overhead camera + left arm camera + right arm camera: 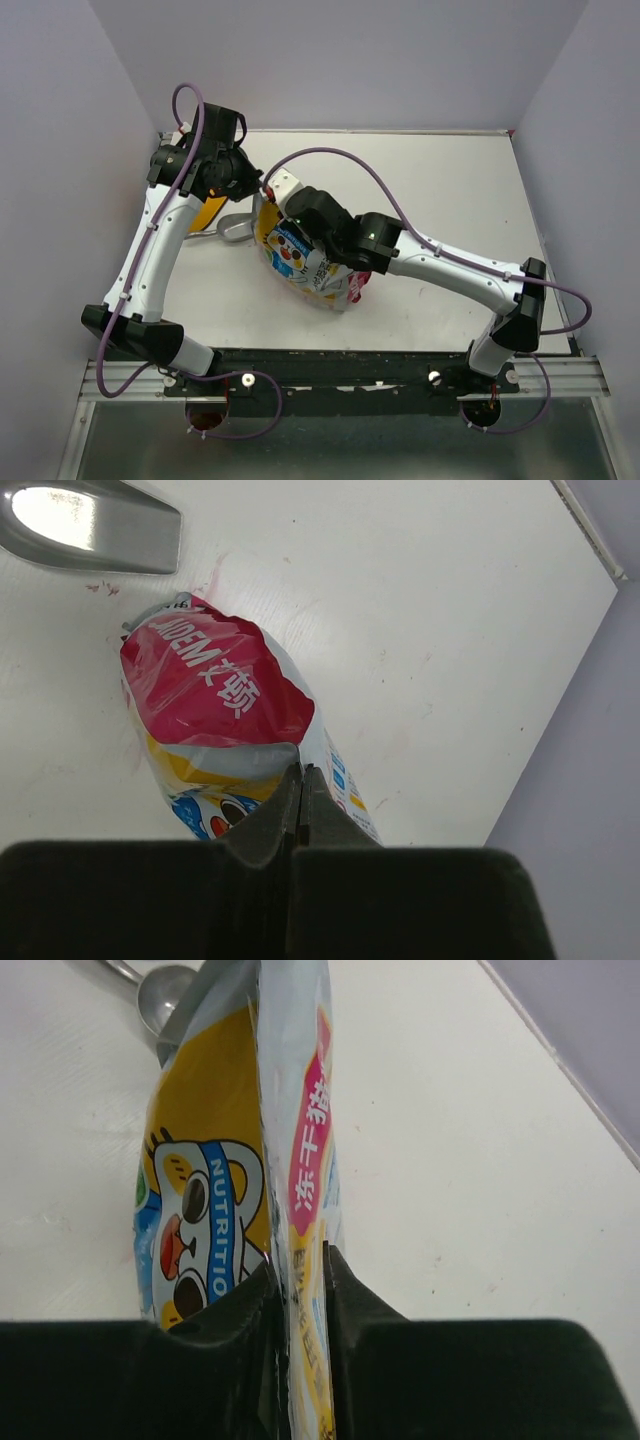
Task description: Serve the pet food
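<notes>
Two pinches on the pouch (300,262) top: opening step, nothing served yet
Pouch sits mid table, just right of the scoop (232,228); long axis diagonal, pink bottom end pointing near-right, top end far-left. Right gripper (300,1270) pinches the top edge film; left gripper (300,780) jaws pressed together, seemingly nipping that edge too. Next likely: pull grips apart to tear, only the left pinch tight

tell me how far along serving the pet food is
Early. Done: only the grasp. In hand: the pet food pouch, pinched at its edges by the left end effector and the right end effector. Left: opening it and serving; no food is out, and the metal scoop lies ungripped on the table.
</notes>
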`<state>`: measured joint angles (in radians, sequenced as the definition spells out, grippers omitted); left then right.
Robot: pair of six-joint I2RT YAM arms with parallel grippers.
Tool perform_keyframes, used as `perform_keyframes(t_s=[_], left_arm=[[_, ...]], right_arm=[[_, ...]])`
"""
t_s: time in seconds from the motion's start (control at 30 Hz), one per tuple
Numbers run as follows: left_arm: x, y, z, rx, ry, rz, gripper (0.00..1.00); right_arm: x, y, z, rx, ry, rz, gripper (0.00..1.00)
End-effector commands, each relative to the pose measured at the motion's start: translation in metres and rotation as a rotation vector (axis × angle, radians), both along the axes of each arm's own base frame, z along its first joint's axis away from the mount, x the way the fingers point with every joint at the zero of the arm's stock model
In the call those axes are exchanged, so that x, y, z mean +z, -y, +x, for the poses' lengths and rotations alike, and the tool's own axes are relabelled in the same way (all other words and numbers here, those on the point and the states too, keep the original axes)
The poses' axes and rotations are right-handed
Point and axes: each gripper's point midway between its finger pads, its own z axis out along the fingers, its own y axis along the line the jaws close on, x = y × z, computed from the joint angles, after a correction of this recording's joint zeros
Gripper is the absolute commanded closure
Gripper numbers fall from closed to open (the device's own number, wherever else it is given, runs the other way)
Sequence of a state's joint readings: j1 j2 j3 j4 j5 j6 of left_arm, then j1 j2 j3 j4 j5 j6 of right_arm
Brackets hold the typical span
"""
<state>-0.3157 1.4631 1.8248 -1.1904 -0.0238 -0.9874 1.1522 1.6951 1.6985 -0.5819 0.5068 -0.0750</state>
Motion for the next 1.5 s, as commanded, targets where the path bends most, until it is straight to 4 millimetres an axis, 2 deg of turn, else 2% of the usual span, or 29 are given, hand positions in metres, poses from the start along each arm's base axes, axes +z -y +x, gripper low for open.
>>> perform_keyframes(t_s=[0.0, 0.13, 0.2, 0.23, 0.3, 0.37, 0.43, 0.5, 0.57, 0.63, 0.77, 0.83, 0.87, 0.9, 0.93, 1.07, 1.2, 1.27, 1.33, 1.43, 1.47], left_arm=[[0.03, -0.006, 0.01, 0.023, 0.122, -0.016, 1.0], [0.032, -0.006, 0.011, 0.021, 0.125, -0.012, 1.0], [0.032, -0.006, 0.012, 0.02, 0.123, -0.008, 1.0], [0.032, -0.007, 0.012, 0.021, 0.124, -0.008, 1.0], [0.032, -0.006, 0.013, 0.02, 0.123, -0.006, 1.0], [0.031, -0.006, 0.013, 0.023, 0.12, -0.003, 1.0], [0.031, -0.007, 0.015, 0.028, 0.118, -0.002, 1.0], [0.032, -0.008, 0.015, 0.028, 0.12, -0.001, 1.0], [0.034, -0.008, 0.017, 0.028, 0.124, 0.003, 1.0], [0.035, -0.008, 0.017, 0.029, 0.126, 0.003, 1.0], [0.034, -0.008, 0.017, 0.026, 0.124, 0.004, 1.0], [0.033, -0.008, 0.018, 0.024, 0.122, 0.002, 1.0], [0.033, -0.008, 0.018, 0.024, 0.122, 0.001, 1.0], [0.033, -0.008, 0.018, 0.024, 0.122, 0.002, 1.0], [0.033, -0.008, 0.018, 0.023, 0.121, 0.003, 1.0], [0.033, -0.009, 0.018, 0.024, 0.123, 0.006, 1.0], [0.034, -0.009, 0.019, 0.025, 0.126, 0.004, 1.0], [0.035, -0.008, 0.018, 0.023, 0.127, 0.001, 1.0], [0.034, -0.008, 0.019, 0.021, 0.125, 0.001, 1.0], [0.034, -0.007, 0.019, 0.019, 0.126, 0.0, 1.0], [0.034, -0.008, 0.019, 0.019, 0.127, 0.002, 1.0]], right_arm=[[0.017, 0.04, -0.003, -0.077, 0.01, -0.063, 0.7], [0.011, 0.04, -0.011, -0.078, -0.006, -0.08, 0.69], [0.009, 0.043, -0.01, -0.089, -0.003, -0.095, 0.72], [0.007, 0.044, -0.009, -0.094, -0.002, -0.109, 0.77], [0.005, 0.05, -0.008, -0.123, 0.017, -0.15, 1.0], [0.005, 0.053, -0.014, -0.095, 0.008, -0.165, 0.99], [0.015, 0.051, -0.02, -0.08, 0.029, -0.129, 0.99], [0.012, 0.058, -0.022, -0.11, 0.003, -0.14, 1.0], [0.009, 0.057, -0.031, -0.075, -0.035, -0.123, 0.99], [0.007, 0.064, -0.033, -0.076, -0.031, -0.116, 0.85], [0.001, 0.078, -0.033, -0.125, -0.031, -0.137, 0.75], [-0.002, 0.079, -0.034, -0.125, -0.037, -0.145, 0.8], [-0.001, 0.079, -0.034, -0.121, -0.036, -0.14, 0.92], [0.002, 0.078, -0.034, -0.118, -0.032, -0.133, 0.99], [0.004, 0.078, -0.033, -0.122, -0.025, -0.126, 1.0], [0.009, 0.075, -0.041, -0.075, -0.049, -0.093, 0.99], [0.009, 0.088, -0.045, -0.11, -0.063, -0.076, 1.0], [0.0, 0.096, -0.049, -0.123, -0.081, -0.098, 0.85], [-0.005, 0.106, -0.051, -0.141, -0.089, -0.116, 0.8], [-0.004, 0.114, -0.054, -0.148, -0.081, -0.111, 0.8], [-0.005, 0.117, -0.054, -0.151, -0.08, -0.116, 0.85]])
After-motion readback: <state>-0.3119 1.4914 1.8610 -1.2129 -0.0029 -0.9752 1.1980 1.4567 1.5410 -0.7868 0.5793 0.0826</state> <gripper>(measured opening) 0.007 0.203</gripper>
